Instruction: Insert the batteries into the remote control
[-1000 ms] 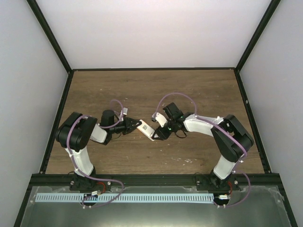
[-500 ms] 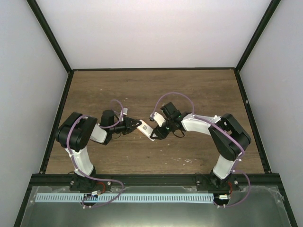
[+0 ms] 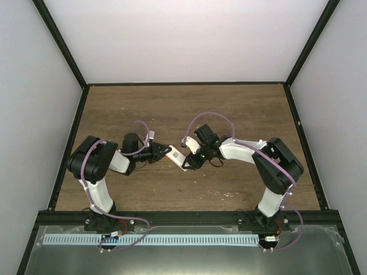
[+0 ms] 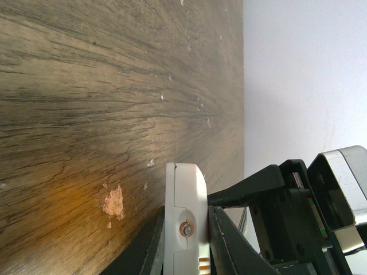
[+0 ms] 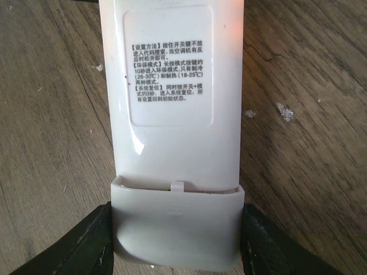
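Two grippers on one handset, over middle of wooden table (image 3: 229, 109). Far side: left gripper (image 4: 184, 232) pressed together on remote control (image 4: 184, 189), clamping it back side up. Nearer side: right gripper (image 5: 176, 243) pinching battery cover (image 5: 176, 220) at remote's end, printed label (image 5: 169, 69) on back facing its camera. No batteries in sight, probably already inside, cannot confirm. Seam shows along cover edge, so final push home seems left.

One remote control (image 5: 175, 86) — one cover (image 5: 176, 226)
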`<act>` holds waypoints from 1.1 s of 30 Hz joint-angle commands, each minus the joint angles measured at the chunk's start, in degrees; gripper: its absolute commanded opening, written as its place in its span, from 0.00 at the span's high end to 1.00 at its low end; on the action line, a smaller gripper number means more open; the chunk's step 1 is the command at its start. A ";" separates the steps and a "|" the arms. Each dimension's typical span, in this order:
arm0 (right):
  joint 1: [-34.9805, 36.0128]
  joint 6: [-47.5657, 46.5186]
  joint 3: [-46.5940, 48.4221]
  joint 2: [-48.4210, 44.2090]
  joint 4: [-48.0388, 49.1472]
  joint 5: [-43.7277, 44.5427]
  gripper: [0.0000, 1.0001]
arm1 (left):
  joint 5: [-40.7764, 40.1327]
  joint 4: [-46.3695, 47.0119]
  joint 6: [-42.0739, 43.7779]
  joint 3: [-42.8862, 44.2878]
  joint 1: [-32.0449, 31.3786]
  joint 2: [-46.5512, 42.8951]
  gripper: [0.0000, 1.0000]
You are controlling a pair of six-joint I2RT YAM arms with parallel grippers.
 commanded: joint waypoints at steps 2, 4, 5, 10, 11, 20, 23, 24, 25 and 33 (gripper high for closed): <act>1.32 -0.32 0.57 0.65 -1.69 -0.68 0.52 | -1.64 -1.77 2.50 0.54 0.16 0.74 1.00; 1.42 -0.32 0.39 0.57 -1.81 -0.76 0.52 | -1.81 -1.85 2.51 0.41 0.16 0.73 1.00; 1.42 -0.31 0.20 0.60 -1.88 -0.78 0.52 | -1.76 -1.82 2.51 0.45 0.16 0.75 1.00; 1.59 -0.15 -0.42 0.43 -2.27 -1.03 0.52 | -1.99 -1.93 2.51 0.30 0.16 0.77 1.00; 1.63 -0.10 -0.49 0.28 -2.41 -1.04 0.52 | -2.04 -1.95 2.51 0.36 0.16 0.74 1.00; 1.69 1.59 0.67 -0.50 -4.63 -1.57 0.52 | -2.44 -2.21 2.58 0.54 0.16 0.72 1.00; 1.78 2.41 1.61 -0.38 -5.67 -1.35 0.52 | -2.49 -2.21 2.59 0.52 0.16 0.72 1.00; 1.78 2.67 1.88 -0.29 -5.96 -1.25 0.52 | -2.52 -2.21 2.56 0.48 0.11 0.78 1.00; 1.82 2.81 2.14 -0.09 -6.24 -1.21 0.52 | -2.47 -2.28 2.58 0.49 0.15 0.73 1.00; 2.86 3.63 3.65 1.31 -6.91 -0.32 0.50 | -2.67 -2.45 2.60 0.46 0.16 0.64 1.00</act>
